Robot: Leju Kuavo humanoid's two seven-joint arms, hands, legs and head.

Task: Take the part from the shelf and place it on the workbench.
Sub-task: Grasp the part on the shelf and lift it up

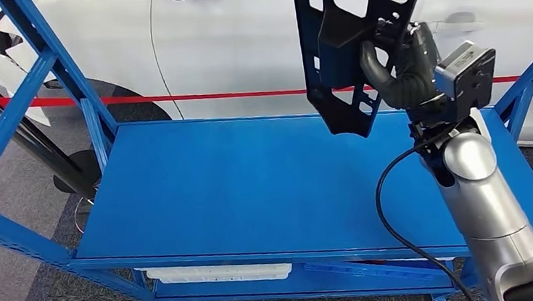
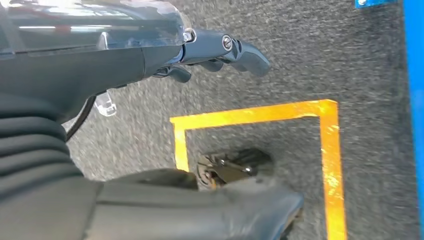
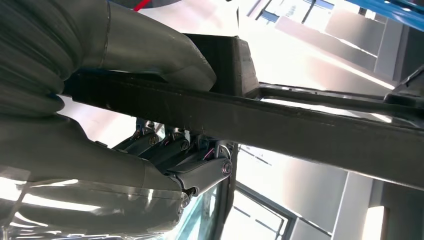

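A long black plastic part with cut-outs hangs upright above the far right of the blue shelf. My right hand grips it from the right side, well clear of the shelf top. In the right wrist view the thumb and dark fingers wrap a black bar of the part. My left hand hangs beside my body over the dark carpet, its fingers open, nothing in it.
The blue shelf frame has slanted posts at the left and right. A white car stands behind a red rope. A white piece lies on the lower level. Orange floor tape marks the carpet.
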